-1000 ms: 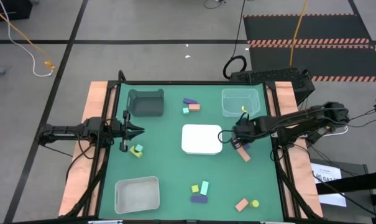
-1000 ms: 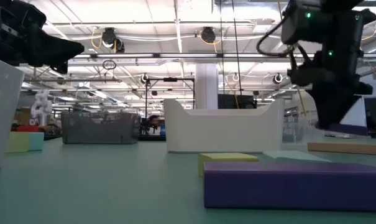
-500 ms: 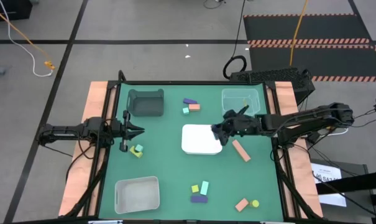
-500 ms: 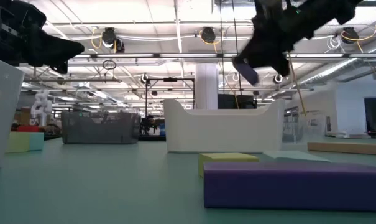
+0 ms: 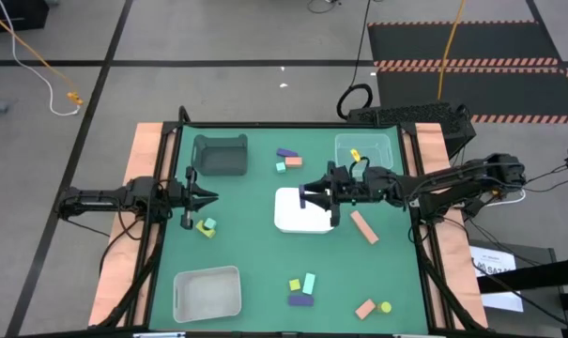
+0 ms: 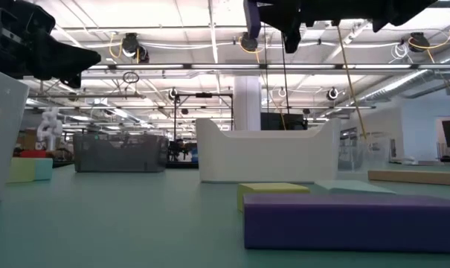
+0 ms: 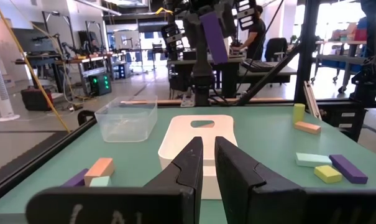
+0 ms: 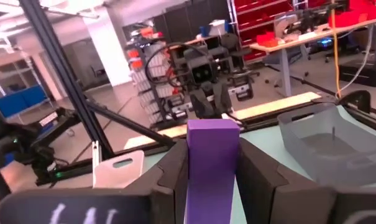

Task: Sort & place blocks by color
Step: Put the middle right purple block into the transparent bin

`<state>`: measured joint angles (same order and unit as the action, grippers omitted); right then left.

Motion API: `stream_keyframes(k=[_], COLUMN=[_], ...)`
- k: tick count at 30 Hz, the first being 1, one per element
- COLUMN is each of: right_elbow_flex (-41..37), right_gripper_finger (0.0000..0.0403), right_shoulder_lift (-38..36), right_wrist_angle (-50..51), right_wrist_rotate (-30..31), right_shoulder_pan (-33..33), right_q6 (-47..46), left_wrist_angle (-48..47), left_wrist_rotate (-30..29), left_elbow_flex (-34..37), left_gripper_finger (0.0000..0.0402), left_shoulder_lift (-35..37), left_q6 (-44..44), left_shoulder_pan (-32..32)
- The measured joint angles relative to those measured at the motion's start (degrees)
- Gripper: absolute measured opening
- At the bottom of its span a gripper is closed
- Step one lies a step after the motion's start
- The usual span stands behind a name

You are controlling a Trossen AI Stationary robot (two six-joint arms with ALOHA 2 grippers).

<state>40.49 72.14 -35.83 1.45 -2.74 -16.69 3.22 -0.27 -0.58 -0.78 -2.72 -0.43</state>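
Observation:
My right gripper (image 5: 314, 197) reaches level over the white tray (image 5: 298, 218) in the table's middle, shut on a purple bar (image 8: 211, 155), which also shows high up in the left wrist view (image 7: 212, 37). My left gripper (image 5: 211, 197) waits slightly open at the table's left side. Loose blocks lie flat on the green mat: a salmon bar (image 5: 363, 226) right of the white tray, a purple, salmon and mint group (image 5: 285, 158) at the far side, a yellow and mint pair (image 5: 207, 226) at the left, and more (image 5: 302, 289) near the front edge. My right gripper pinches the purple bar between its two fingers, one on each of two opposite sides (image 8: 211, 186). The fingers come level from the table's right side. The bar's free end (image 8: 211, 127) sticks out past the fingers. It hangs well clear above the white tray.
An empty clear tray (image 5: 379, 161) stands at the far right, a dark grey tray (image 5: 220, 155) at the far left, and a white bin (image 5: 207, 293) at the near left. A salmon block and a yellow one (image 5: 373, 307) lie near the front right.
My right gripper has risen from beside the salmon bar, tipped from pointing down to level, rolled, and swung toward the table's left until it is over the white tray. The purple bar has gone up with it, clear of the mat.

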Motion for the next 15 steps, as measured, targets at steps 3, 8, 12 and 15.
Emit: stream_keyframes(k=[3, 8, 12, 15], right_elbow_flex=[0.0, 0.0, 0.0, 0.0], right_gripper_finger=[0.0089, 0.0090, 0.0090, 0.0090], right_shoulder_lift=[0.0, -0.2, -0.5, -0.4], right_wrist_angle=[0.2, 2.7, 7.8, 13.2], right_wrist_rotate=[0.0, 4.6, 10.6, 16.0], right_shoulder_pan=[0.1, 1.6, 4.1, 6.7], right_q6=[0.5, 2.2, 2.7, 2.5], left_wrist_angle=[0.0, 0.0, 0.0, 0.0], left_wrist_rotate=[0.0, 0.0, 0.0, 0.0], left_elbow_flex=[0.0, 0.0, 0.0, 0.0], left_gripper_finger=[0.0047, 0.0047, 0.0047, 0.0047], left_shoulder_lift=[0.0, 0.0, 0.0, 0.0], left_q6=[0.0, 0.0, 0.0, 0.0], left_shoulder_pan=[0.0, 0.0, 0.0, 0.0])
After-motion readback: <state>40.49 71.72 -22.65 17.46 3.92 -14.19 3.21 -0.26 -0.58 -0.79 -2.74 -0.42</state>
